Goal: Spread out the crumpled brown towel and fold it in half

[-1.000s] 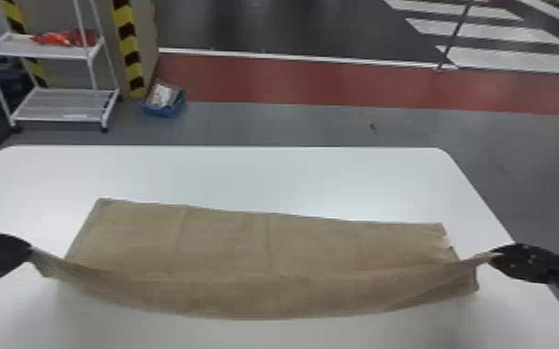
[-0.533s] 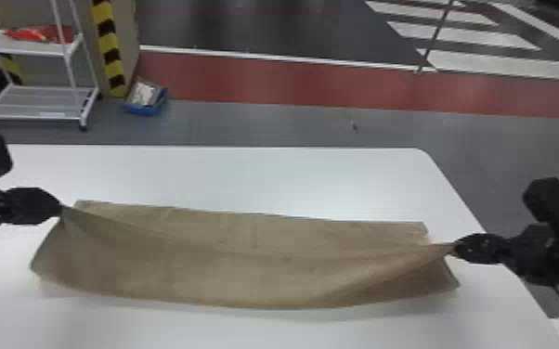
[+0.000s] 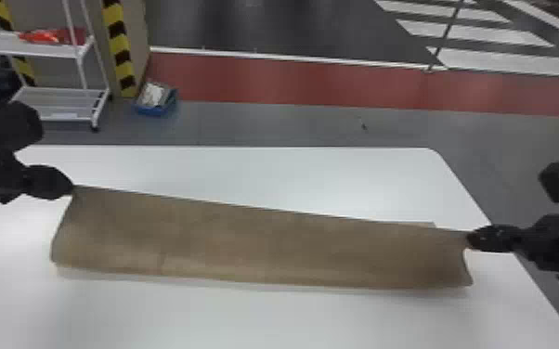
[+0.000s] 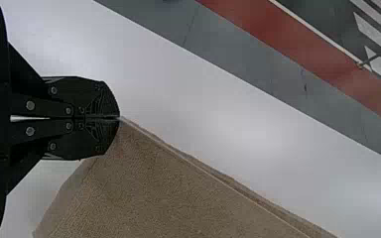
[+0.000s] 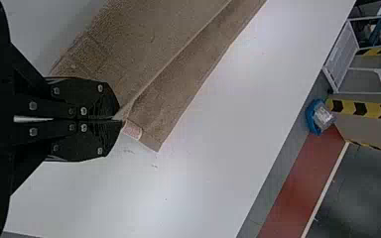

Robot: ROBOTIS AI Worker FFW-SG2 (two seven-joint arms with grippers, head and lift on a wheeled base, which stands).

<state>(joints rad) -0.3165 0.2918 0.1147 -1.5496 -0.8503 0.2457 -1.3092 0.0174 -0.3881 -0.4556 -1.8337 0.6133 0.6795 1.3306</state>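
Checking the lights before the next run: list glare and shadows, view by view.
Head view: soft glare on the table and a faint shadow along the near edge of the towel; left wrist view: a bright patch on the table; right wrist view: bright patches on the table, grey shading beside the towel.

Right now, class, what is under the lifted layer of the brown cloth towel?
Under the lifted layer, a strip of the brown cloth towel's lower layer shows, lying on the white table. Whatever else is under there is covered and cannot be seen.
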